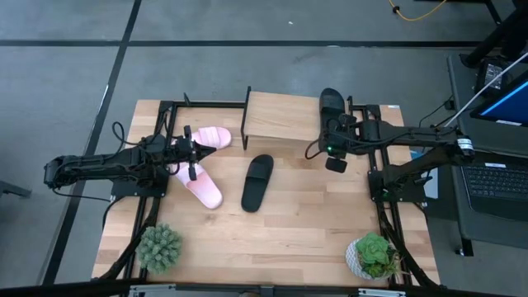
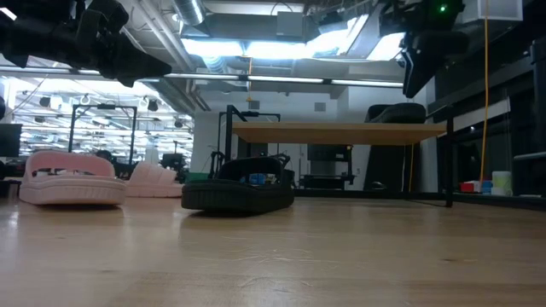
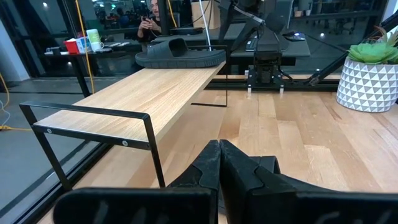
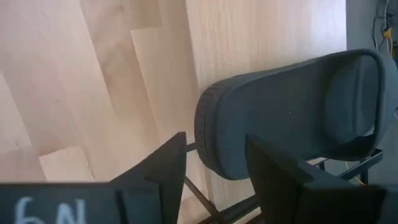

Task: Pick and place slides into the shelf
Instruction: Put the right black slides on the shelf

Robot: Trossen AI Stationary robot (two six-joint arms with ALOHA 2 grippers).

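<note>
The slides are scattered as I see them from here: one black slide lies on the right end of the shelf, which stands against the far edge of the desk near its middle, and in the right wrist view that same slide sits with its end at the board's edge. The second black slide lies on the desk just in front of the shelf, about mid-desk, angled toward the near edge. The two pink slides sit toward the left side: one pink slide just left of the shelf's left frame, the other pink slide nearer me, angled toward the near edge. My right gripper hovers above the shelf's right end beside the black slide there, its fingers spread apart and holding nothing. My left gripper hangs over the pink pair, fingers pressed together and empty. A green plant stands near the near left corner, and a potted succulent near the near right corner.
</note>
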